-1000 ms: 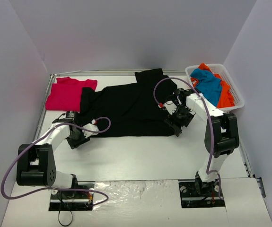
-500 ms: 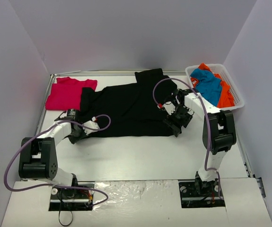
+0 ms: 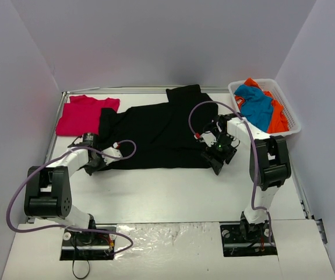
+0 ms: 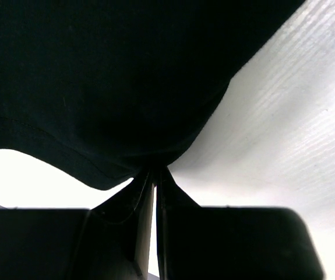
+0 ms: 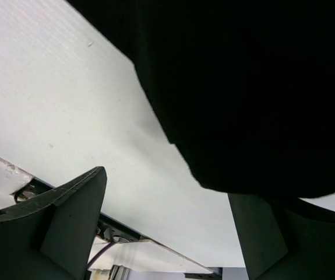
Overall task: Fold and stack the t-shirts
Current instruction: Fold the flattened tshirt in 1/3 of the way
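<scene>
We see the black t-shirt (image 3: 155, 131) spread left to right on the worktop (image 3: 173, 186), its near-left hem pinched tight in our left hand (image 4: 154, 172), while our right hand (image 5: 166, 184) sits wide open at the near-right corner.

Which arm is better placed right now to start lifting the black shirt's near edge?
Probably the left. The left hand is shut on the black t-shirt at the hem of its near corner; the right hand sits open at the other corner, gripping nothing.
</scene>
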{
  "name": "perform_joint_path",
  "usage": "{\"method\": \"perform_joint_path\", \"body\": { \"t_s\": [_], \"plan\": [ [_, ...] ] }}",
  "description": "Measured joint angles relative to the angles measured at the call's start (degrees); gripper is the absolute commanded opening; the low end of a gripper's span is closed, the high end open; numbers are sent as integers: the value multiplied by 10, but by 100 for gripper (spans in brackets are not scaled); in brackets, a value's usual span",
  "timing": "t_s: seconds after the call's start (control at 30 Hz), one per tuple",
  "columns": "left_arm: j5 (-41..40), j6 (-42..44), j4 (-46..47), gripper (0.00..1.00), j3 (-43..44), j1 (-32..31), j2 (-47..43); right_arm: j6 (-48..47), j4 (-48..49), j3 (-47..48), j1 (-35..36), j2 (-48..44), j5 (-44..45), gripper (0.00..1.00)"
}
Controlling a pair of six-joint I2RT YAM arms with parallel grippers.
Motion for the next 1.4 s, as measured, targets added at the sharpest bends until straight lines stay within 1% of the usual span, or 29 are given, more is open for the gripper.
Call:
{"method": "perform_joint_path", "body": {
  "t_s": [0.27,0.37,0.43,0.47,0.5,0.53,0.57,0.6,0.9,1.07,1.37,1.4],
  "plan": [
    [1,-7,0,2,6,0,6,-11,-9,-32,0,-19,-16,79],
    [0,-11,0,2,6,0,5,-10,-5,-32,0,-19,-16,74],
    [1,-14,1,2,6,0,5,-9,-1,-31,0,-19,-15,60],
    [1,-15,1,2,6,0,5,-9,2,-31,0,-19,-15,47],
    [1,-16,1,2,6,0,4,-8,4,-30,0,-19,-15,26],
    [2,-17,1,2,6,0,4,-9,7,-29,0,-19,-14,18],
    [3,-18,1,2,6,0,3,-8,9,-29,0,-19,-14,5],
    [4,-19,1,2,6,0,3,-7,12,-28,0,-19,-13,0],
    [5,-20,1,2,6,0,2,2,33,-28,-1,-19,-3,0],
    [5,-20,-1,2,6,0,-2,3,39,-30,-15,-22,14,0],
    [9,-17,-45,2,7,0,-71,1,29,-36,-50,-106,39,0],
    [11,-16,-50,2,8,0,-75,0,27,-36,-51,-114,39,2]
  ]
}}
